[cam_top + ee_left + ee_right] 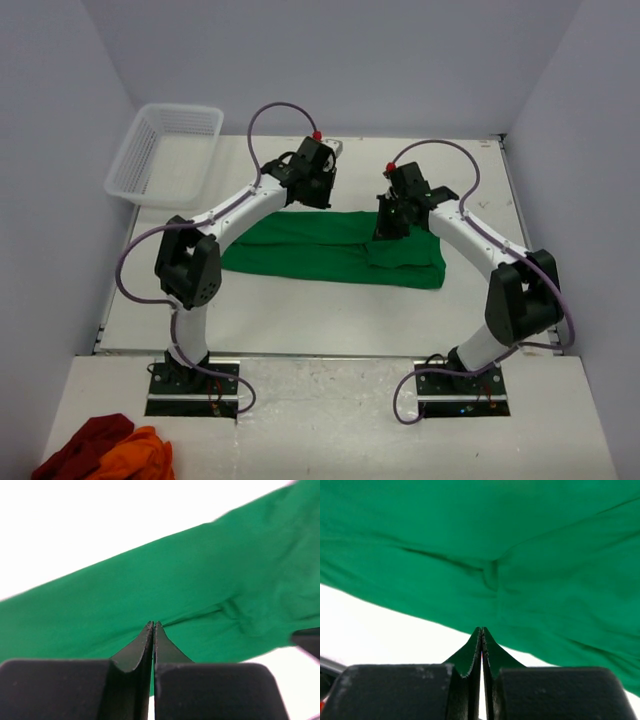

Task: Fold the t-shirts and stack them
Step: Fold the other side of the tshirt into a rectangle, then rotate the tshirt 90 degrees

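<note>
Top view: your green t-shirt (300,255) lies long from left to right. Left gripper (153,624) and right gripper (481,629) are both shut in the air above it.

One plain bright green t-shirt (320,250) lies flat on the white surface at the middle of the overhead frame, with no print on it. It is gathered into a wide, low band that runs left to right, its long edges roughly level. The left end is blunt. At the right end a smaller folded layer sits on top and makes a darker step. In the left wrist view the t-shirt (175,580) crosses the frame as a slanted band rising to the upper right, with a short crease right of centre. In the right wrist view the t-shirt (520,540) fills the upper part, creased and puckered near the middle.
</note>
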